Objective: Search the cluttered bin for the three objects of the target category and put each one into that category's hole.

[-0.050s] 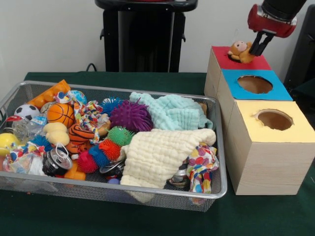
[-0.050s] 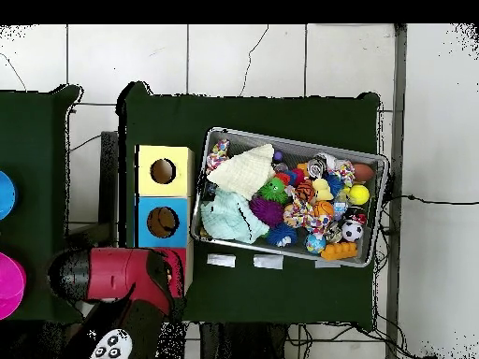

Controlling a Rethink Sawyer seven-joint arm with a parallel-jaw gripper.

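Table: dark green cloth (image 1: pixel 147 221) across the whole top, edges a bit ragged from above.
Floor: pale tiles (image 2: pixel 253 65) with dark grout lines all round the table, cables trailing along the right side and the bottom.
Wall: plain off-white wall (image 1: pixel 49 34) behind, and a black stand (image 1: pixel 146 37) rising in the middle of the front view.
Bin: wire mesh bin (image 1: pixel 15 93) sitting on the cloth, packed full. Spiky purple ball (image 1: pixel 131 116), mini basketball (image 1: pixel 60 113), cream cloth (image 1: pixel 157 153), mint cloth (image 1: pixel 170 111) all jumbled together.
Boxes: three wooden boxes in a row just beside the bin; yellow-topped box (image 1: pixel 268 147) nearest the camera, blue-topped box (image 1: pixel 253 84) in the middle, red-topped box (image 1: pixel 231 60) at the far end.
Gripper: over the red-topped box now, gripper (image 1: pixel 258 49) with fingers pressed in on the plush toy.
Plush toy: small orange-brown plush toy (image 1: pixel 239 50) right at the red top's hole, partly sunk into it, head poking up.
Side table: second green-covered table (image 2: pixel 33 187) to the left in the overhead view, pink disc (image 2: pixel 9 285) and blue disc (image 2: pixel 5 194) at its edge.
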